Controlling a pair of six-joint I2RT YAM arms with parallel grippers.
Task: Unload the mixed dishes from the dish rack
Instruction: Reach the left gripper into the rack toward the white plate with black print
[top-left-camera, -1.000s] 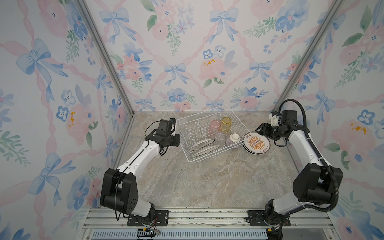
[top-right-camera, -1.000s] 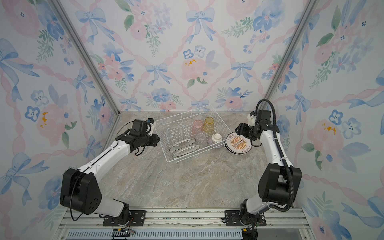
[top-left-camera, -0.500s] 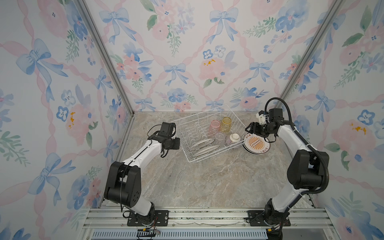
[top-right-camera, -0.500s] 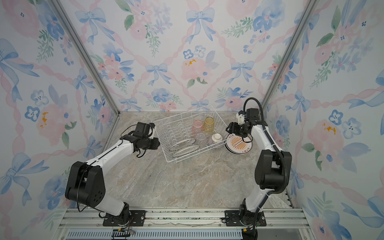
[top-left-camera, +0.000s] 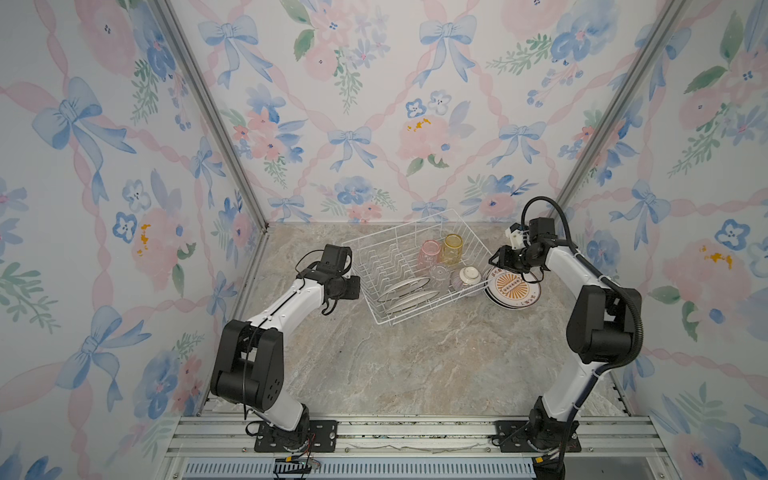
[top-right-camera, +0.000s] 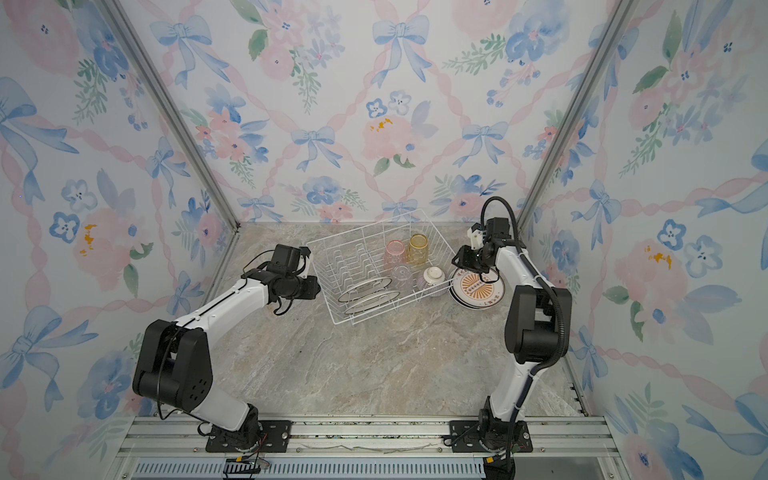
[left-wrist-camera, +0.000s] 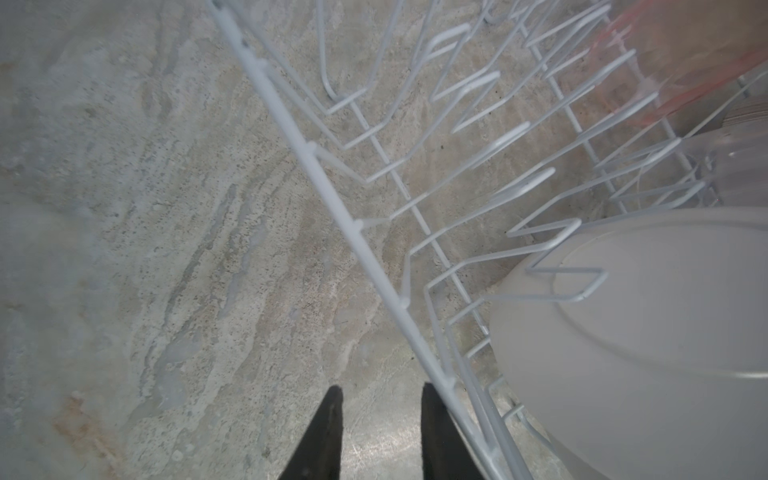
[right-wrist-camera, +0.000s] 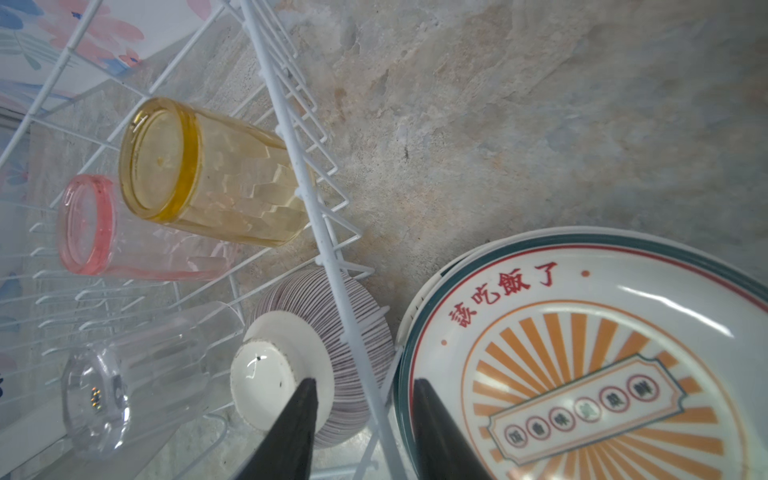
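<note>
left arm (top-left-camera: 286, 303) stretched forward, low | left gripper (left-wrist-camera: 379, 395) jaws parted | right arm (top-left-camera: 565, 262) elbow bent | right gripper (right-wrist-camera: 362, 386) jaws parted

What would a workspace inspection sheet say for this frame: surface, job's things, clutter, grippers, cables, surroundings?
Surface: marbled stone-look tabletop.
Job's things: white wire dish rack holds two plates in the dividers, a pink tumbler, yellow tumbler, clear tumbler and striped bowl, foot up. The sunburst plate lies outside, beside the rack, topping a stack.
Clutter: nothing seen.
Grippers: left gripper open, empty, just outside the rack's rim; right gripper open, empty, over the rim between bowl and sunburst plate.
Cables: black hose arches over the right arm; thin black cable loops at the left wrist.
Surroundings: floral bow wallpaper on three walls; aluminium rail in front.
</note>
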